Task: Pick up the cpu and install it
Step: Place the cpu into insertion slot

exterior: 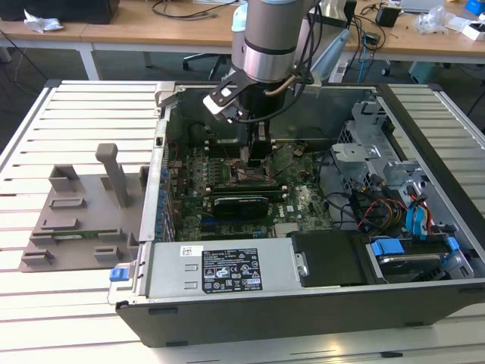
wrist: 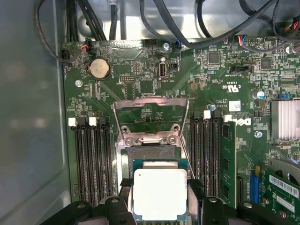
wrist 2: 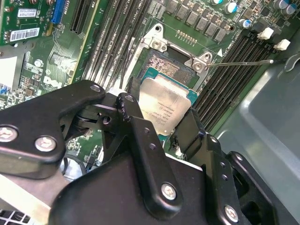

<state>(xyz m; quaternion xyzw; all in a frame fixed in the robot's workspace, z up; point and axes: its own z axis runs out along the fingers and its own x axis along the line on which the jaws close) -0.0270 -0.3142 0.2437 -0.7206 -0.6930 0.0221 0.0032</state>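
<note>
- Over the socket (wrist: pixel 151 152) hangs the cpu (wrist: pixel 159 194), flat, silver plate up, thin green rim showing all round; it covers part of the socket's dark contact field and leaves the rest bare, so I'd call it lined up but not yet seated.
- Clamped narrow on it is the gripper (wrist: pixel 159 190); its black fingers (wrist 2: pixel 127 105) bear on two opposite edges of the cpu and the other two edges are free; holding it by the sides keeps the underside clear for the socket, as I read it.
- At the socket's far end the load plate (wrist: pixel 151 108) stands swung open, which is why the way down to the socket is clear; the thin wire lever (wrist 2: pixel 239 62) juts out from the socket's corner, apparently released.
- Around the socket, metal frame corners (wrist 2: pixel 201 63) with screws edge the opening; I judge there is little slack between chip rim and frame.
- Flanking the socket on both long sides run the memory slots (wrist: pixel 89 159); the fingers sit between those rows, so sideways room looks tight; there is more open room along the socket toward the load plate.
- Beyond the load plate, well apart from the socket, sits the coin cell (wrist: pixel 99 69); no obstacle that I can see.
- In the exterior view the arm (exterior: pixel 269 38) reaches straight down to the socket inside the open computer case (exterior: pixel 303 303); the black expansion card (exterior: pixel 241 203) lies near the socket; the grey tray (exterior: pixel 76 220) rests well apart from the socket, outside the case on the exterior view's left.
</note>
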